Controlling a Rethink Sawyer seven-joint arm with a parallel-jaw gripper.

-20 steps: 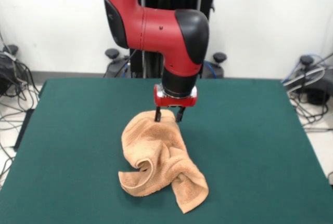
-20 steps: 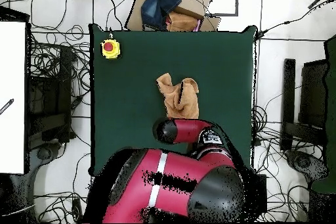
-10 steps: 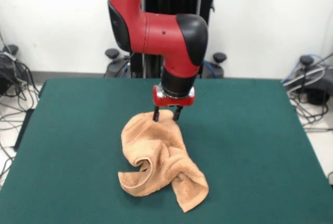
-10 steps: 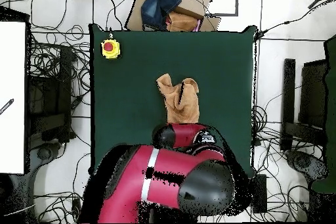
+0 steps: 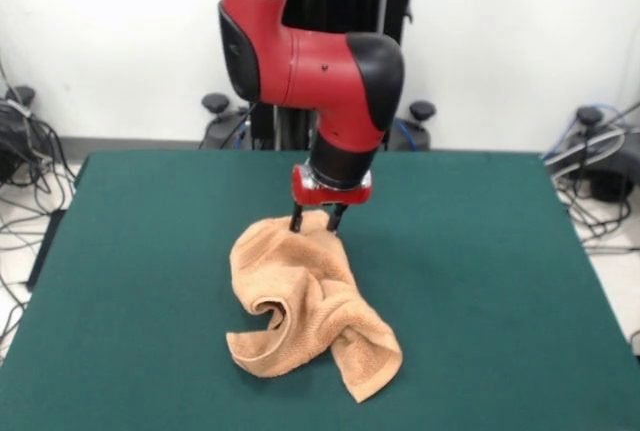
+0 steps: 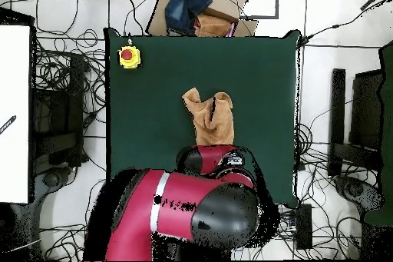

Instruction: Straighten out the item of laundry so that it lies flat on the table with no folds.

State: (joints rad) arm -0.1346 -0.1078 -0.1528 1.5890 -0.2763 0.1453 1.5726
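The item of laundry, a peach-orange towel, lies crumpled and twisted near the middle of the green table, with a curled fold at its near left and a flap trailing to the near right. My gripper points straight down at the towel's far edge and is open around it; a ridge of cloth stands between the two dark fingers. From above, the towel stretches in a narrow strip toward the arm, and the red arm hides the gripper.
A yellow box with a red button sits on one corner of the table. A cardboard box holding clothes stands off the table beyond that edge. Cables lie on the floor all round.
The gripper has come down at the towel's far edge, and the towel has hardly changed.
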